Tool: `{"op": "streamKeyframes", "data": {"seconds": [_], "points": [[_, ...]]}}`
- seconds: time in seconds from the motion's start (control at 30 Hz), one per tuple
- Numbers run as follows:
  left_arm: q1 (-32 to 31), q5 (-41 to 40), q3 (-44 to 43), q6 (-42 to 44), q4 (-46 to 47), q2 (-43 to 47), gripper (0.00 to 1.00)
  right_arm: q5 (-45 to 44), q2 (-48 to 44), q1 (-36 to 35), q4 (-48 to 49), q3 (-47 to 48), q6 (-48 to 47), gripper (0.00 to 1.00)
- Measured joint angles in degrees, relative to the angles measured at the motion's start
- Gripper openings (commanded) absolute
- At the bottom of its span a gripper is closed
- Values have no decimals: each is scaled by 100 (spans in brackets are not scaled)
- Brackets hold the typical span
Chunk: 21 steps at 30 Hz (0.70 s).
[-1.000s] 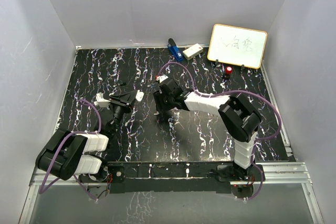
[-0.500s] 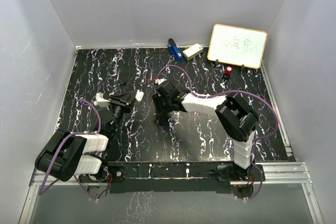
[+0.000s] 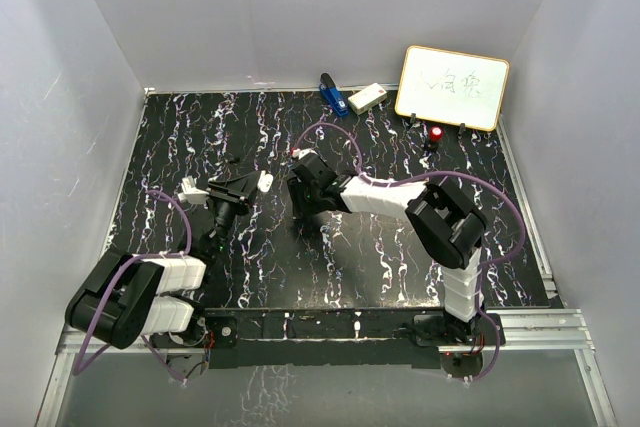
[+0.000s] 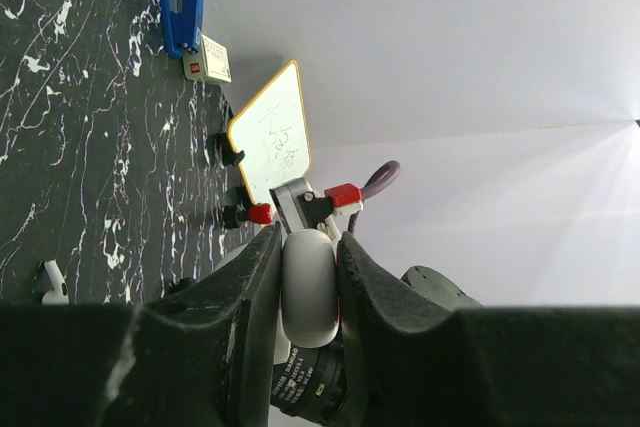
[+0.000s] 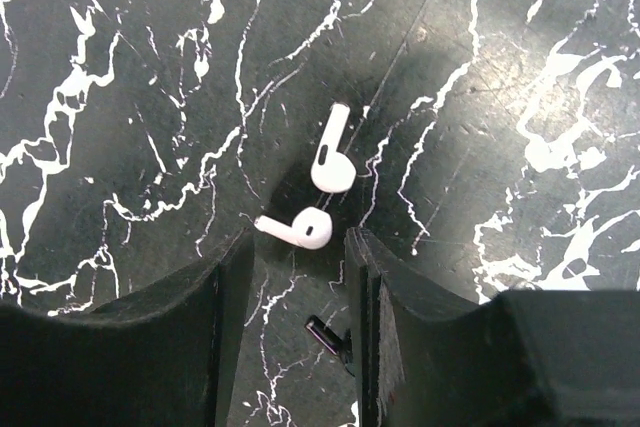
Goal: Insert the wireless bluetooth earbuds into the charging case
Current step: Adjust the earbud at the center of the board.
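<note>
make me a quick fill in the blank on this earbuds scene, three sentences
1. The small round plastic charging case held in the left hand is ___ in colour.
2. The right hand is ___, not shut.
3. Under it, ___ small white earbuds lie on the black white-veined table.

Missing words: white; open; two

- A robotics lab test cell: plain white panel walls (image 3: 300, 17) box in three sides of a black marble-patterned surface with white veins (image 3: 200, 137).
- A black-and-white left robot arm (image 3: 150, 292) and a matching right robot arm (image 3: 450, 222) stand bolted to a silver aluminium rail (image 3: 540, 322) at the near edge.
- Purple cables (image 3: 519, 215) loop along both arms.
- A small wood-framed whiteboard with handwriting (image 3: 452, 87) leans at the back right.
</note>
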State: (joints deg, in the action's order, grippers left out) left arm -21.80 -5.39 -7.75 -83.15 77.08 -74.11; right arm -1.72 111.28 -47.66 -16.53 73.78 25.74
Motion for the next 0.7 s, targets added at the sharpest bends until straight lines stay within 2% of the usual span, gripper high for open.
{"op": "streamKeyframes", "data": {"seconds": [0.37,0.7], "points": [[0,-2,55,-39,7,87,0,-232,262,-116,-175,275,227,37],[0,-2,138,-50,2,138,0,-544,308,-149,-407,376,439,32]]}}
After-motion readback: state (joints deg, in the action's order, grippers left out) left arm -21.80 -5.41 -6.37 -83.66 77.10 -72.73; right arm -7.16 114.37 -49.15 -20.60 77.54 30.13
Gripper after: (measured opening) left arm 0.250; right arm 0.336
